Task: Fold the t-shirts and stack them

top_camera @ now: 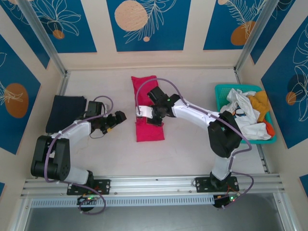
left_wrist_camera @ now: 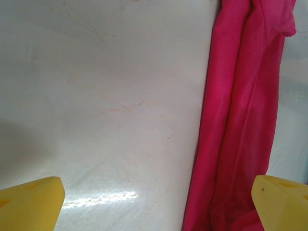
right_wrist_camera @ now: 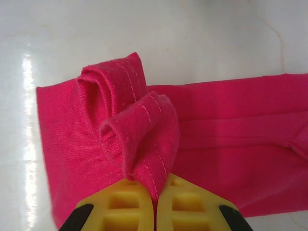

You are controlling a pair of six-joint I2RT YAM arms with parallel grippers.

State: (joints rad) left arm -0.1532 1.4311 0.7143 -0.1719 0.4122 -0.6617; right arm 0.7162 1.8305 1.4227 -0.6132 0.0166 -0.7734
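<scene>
Right wrist shows right gripper [right_wrist_camera: 156, 192] pinching magenta t-shirt [right_wrist_camera: 231, 125] hem; left gripper [left_wrist_camera: 156, 195] gapes beside it

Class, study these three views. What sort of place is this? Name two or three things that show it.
Probably a robot lab cell: a left arm and right arm bolted to a metal rail, printed wall panels boxing in the table, and a pink t-shirt plus a teal basket of clothes.
</scene>
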